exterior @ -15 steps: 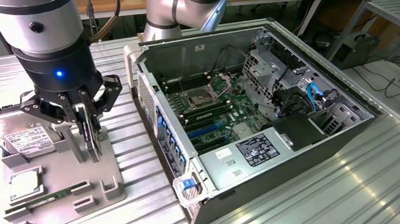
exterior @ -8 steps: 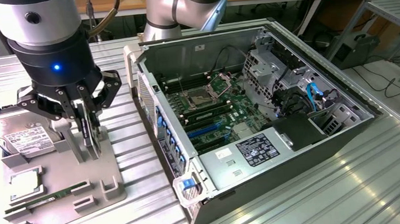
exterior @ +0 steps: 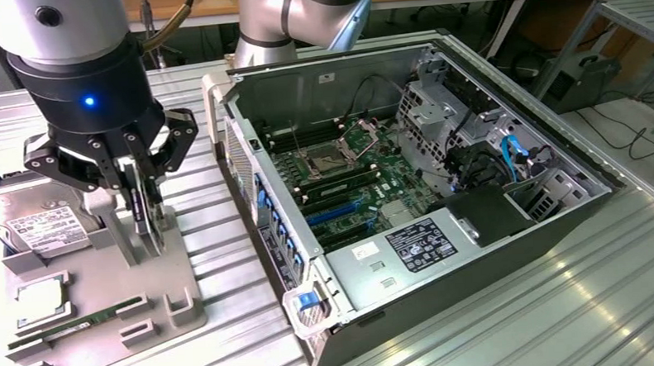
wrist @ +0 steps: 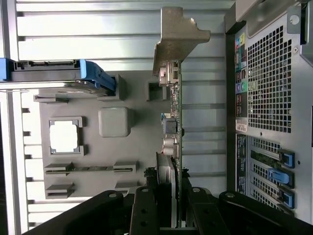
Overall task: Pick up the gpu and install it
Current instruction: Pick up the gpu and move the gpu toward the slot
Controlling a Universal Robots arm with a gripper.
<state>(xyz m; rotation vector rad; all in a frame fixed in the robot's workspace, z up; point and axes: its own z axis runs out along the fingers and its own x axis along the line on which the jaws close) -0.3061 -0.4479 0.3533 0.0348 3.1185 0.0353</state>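
The arm points straight down over the grey tray (exterior: 100, 284), and its one gripper (exterior: 138, 199) has both jaws pressed on the gpu (exterior: 143, 209), which stands on edge with its bracket (wrist: 178, 36) at the far end. The tray holds one hard drive (exterior: 37, 225), one processor (exterior: 40, 299) and one RAM stick (exterior: 85, 322). Beside it lies one open computer case (exterior: 354, 289) with its motherboard (exterior: 349, 174) inside.

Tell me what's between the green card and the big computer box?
A sliver of the gray tray, then bare ribbed table, between the gpu and the computer case; the exterior view shows it.
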